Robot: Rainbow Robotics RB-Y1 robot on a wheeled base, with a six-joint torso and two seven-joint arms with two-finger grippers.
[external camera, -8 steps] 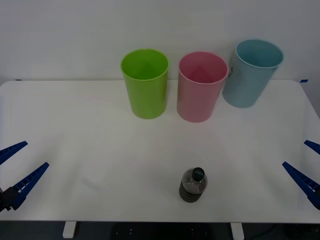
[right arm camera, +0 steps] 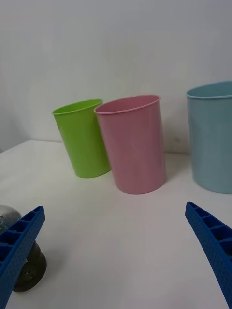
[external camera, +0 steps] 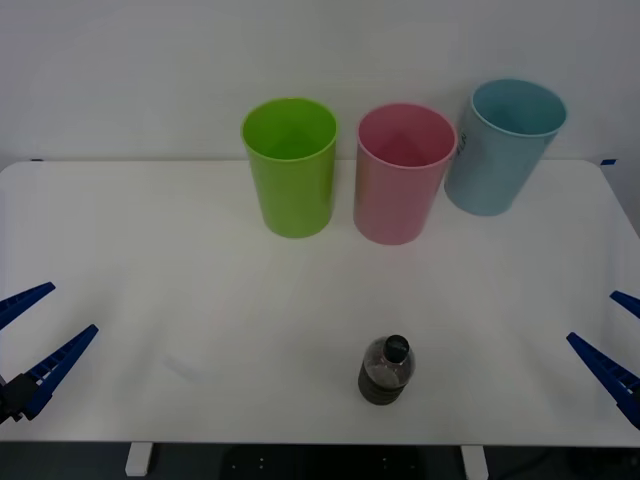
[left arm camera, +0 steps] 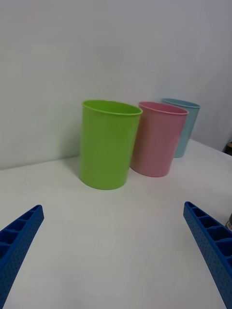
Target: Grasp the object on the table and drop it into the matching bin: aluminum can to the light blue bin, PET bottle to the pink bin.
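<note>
Clear PET bottle upright, no readable label, pink bin beyond, both end effectors released.

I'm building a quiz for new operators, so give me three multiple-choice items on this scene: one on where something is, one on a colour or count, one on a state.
1. Where does the PET bottle stand on the table?
A. near the front edge, ahead of the pink bin
B. inside the light blue bin
C. between the lime green and pink bins

2. How many bins stand at the back?
A. two
B. three
C. four

3. How are the two grippers?
A. both open, holding nothing
B. left shut on the bottle
C. right shut on a bin's rim

Answers:
1 A: the bottle is upright by the near edge, with the pink bin farther back.
2 B: the lime green bin, the pink bin and the light blue bin stand in a row.
3 A: the left gripper and the right gripper sit at the table's sides with fingers spread.
</note>
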